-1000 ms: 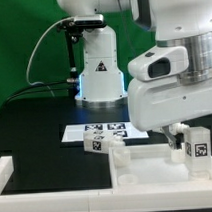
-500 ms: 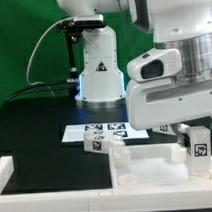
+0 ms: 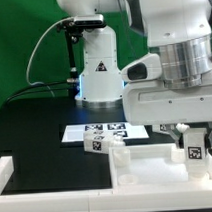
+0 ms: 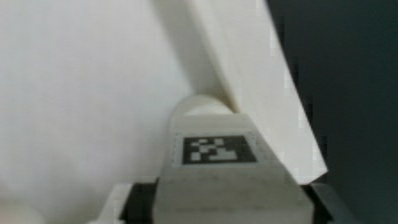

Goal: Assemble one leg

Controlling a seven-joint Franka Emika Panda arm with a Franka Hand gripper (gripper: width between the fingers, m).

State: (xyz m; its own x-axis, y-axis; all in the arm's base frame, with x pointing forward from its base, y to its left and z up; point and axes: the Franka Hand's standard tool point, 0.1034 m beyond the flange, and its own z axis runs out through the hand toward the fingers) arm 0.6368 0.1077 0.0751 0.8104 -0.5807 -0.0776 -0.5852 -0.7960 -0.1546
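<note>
The wrist has turned about its upright axis since a second ago, while the leg [image 3: 197, 148] sits almost where it was. The gripper [image 3: 194, 137] pinches the leg from above. The leg stands straight below it, long axis upright, over the white tray-like piece [image 3: 147, 175] toward the exterior view's right; whether its foot is seated is unclear. It is a small white block with a black-and-white tag.
</note>
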